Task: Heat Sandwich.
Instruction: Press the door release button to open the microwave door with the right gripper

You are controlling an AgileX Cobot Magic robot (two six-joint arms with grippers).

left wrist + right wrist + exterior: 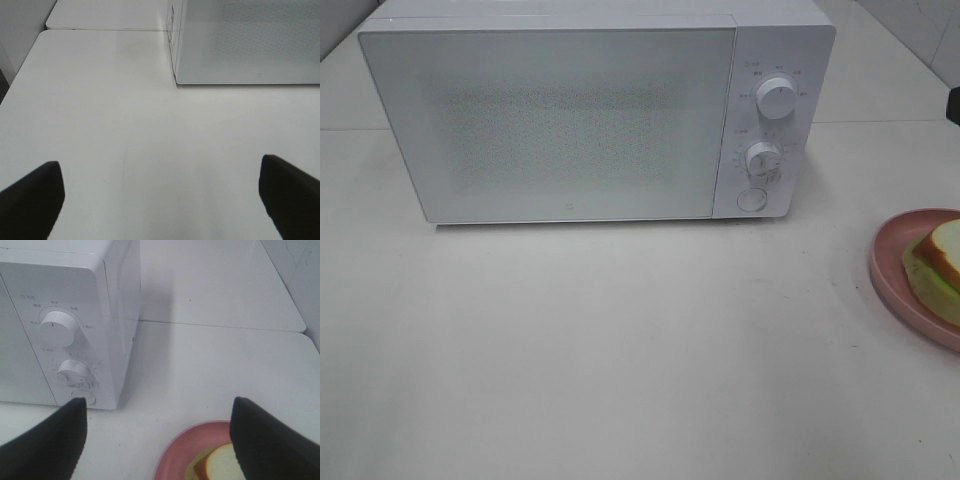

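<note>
The sandwich (942,258), white bread with a tan crust over a green layer, lies on a round pink plate (886,255) at the table's right edge, partly cut off by the frame. In the right wrist view the sandwich (220,464) and plate (172,454) show low between the dark fingers of my right gripper (160,402), which is open and hovers above them without touching. My left gripper (160,162) is open over bare table, with nothing between its fingers. Only a dark bit of the right gripper shows in the high view, at the right edge.
A white microwave (550,120) stands at the back of the table with its door shut. Two knobs (776,97) and a round button (751,199) are on its right panel. The microwave's left front corner (176,80) lies ahead of the left gripper.
</note>
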